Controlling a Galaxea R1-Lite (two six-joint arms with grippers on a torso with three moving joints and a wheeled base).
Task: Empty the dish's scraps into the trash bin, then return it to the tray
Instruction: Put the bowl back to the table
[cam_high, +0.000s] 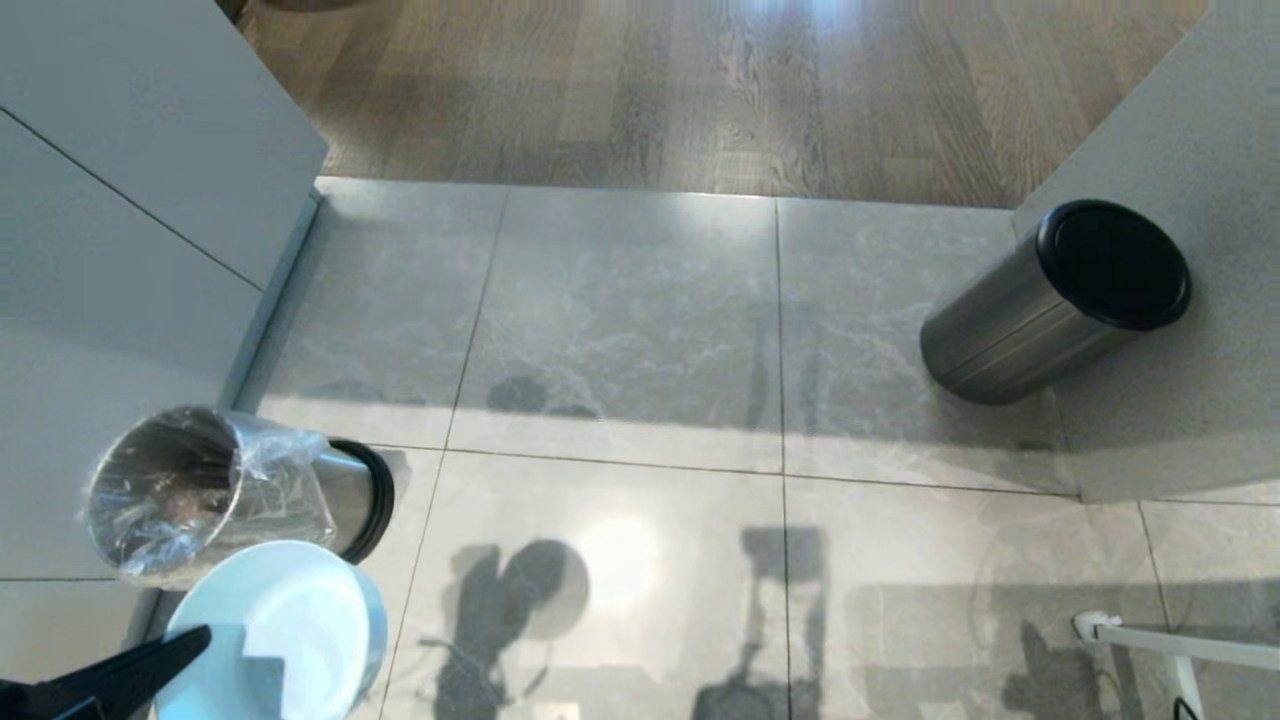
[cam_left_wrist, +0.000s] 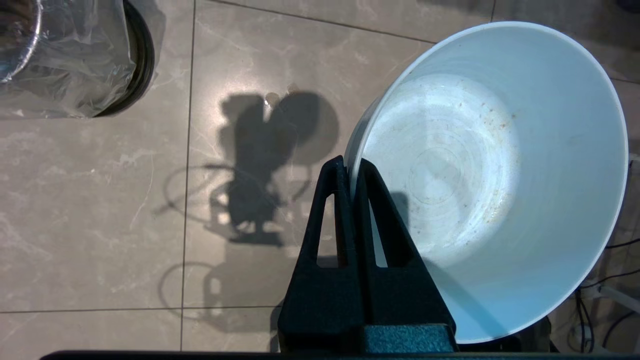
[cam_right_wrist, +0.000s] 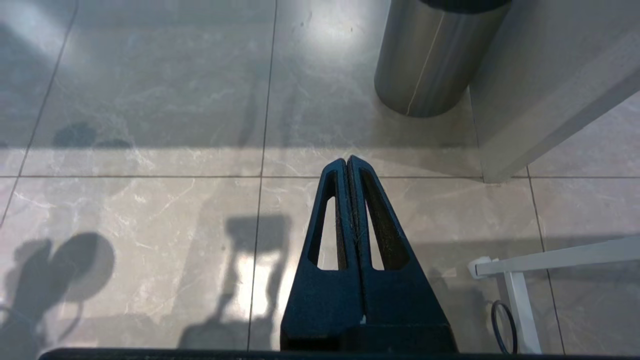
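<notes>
My left gripper (cam_left_wrist: 350, 162) is shut on the rim of the pale blue dish (cam_left_wrist: 490, 175), one finger inside and one outside. The dish hangs tilted above the tiled floor, its inside bare but for faint smears and small orange specks; no larger scraps show in it. In the head view the dish (cam_high: 290, 620) sits at the bottom left, just in front of the trash bin (cam_high: 230, 490), with the left gripper (cam_high: 190, 640) at its near edge. The bin (cam_left_wrist: 60, 55) carries a crinkled clear liner. Something dim and orange-brown lies deep inside it. The tray is out of view. My right gripper (cam_right_wrist: 346, 160) is shut, holding nothing, over the floor.
A second steel cylinder with a flat black top (cam_high: 1060, 300) stands at the right against a grey panel (cam_high: 1190, 400). Grey cabinet fronts (cam_high: 120, 200) line the left side. A white frame leg (cam_high: 1170, 645) reaches in at the bottom right. Wood flooring lies beyond the tiles.
</notes>
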